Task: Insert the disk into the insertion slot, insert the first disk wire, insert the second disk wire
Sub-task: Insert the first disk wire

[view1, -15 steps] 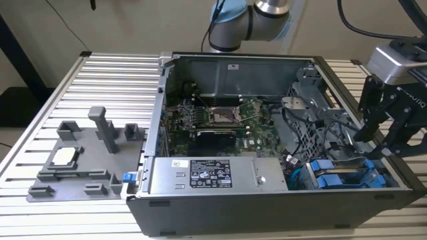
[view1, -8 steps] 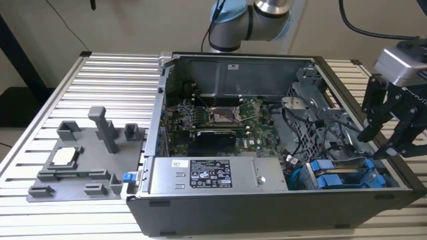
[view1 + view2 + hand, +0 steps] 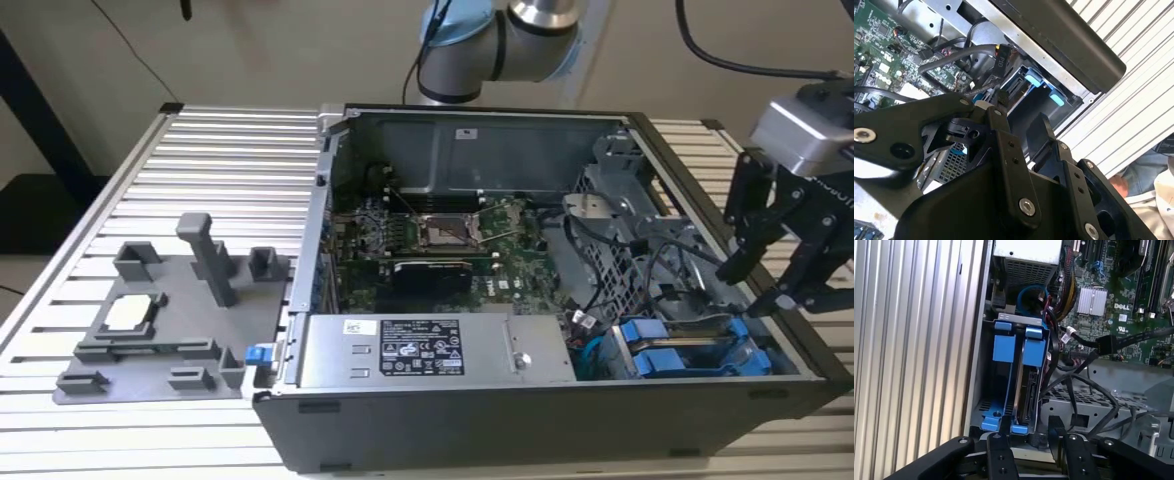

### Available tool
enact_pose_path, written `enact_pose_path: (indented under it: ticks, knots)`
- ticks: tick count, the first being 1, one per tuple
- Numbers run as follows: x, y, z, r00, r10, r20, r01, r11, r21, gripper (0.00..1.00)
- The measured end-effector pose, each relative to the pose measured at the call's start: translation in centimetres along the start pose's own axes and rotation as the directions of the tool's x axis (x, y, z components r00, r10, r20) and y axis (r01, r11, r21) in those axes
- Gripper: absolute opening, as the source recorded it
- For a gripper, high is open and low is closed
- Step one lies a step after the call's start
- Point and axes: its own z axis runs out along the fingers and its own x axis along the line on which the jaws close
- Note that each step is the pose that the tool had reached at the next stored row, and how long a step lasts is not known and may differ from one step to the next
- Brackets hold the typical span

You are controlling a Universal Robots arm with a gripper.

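Empty gripper, fingers well apart, near disk

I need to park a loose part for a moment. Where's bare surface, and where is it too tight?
Bare slatted table lies beyond the grey fixture, on the exterior view's left of the case; a thinner strip runs in front of the fixture. Crowded: the drive bay corner, where cables and blue carriers sit near the hand.

blue plastic carrier (metal disk), ribbed metal table
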Motion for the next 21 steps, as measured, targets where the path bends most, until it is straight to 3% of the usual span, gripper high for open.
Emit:
enact_pose_path:
  ticks: [10, 16, 21]
  knots:
    - [-0.75, -0.82, 0.25, 0.9999, -0.011, 0.0018, 0.011, 0.9999, 0.0009, 0.43]
    - [-1.08, -1.68, 0.58, 0.9999, -0.017, 0.0018, 0.017, 0.9999, 0.0008, 0.43]
    - [-1.82, -1.91, 0.62, 0.9998, -0.019, 0.0023, 0.019, 0.9998, -0.0007, 0.43]
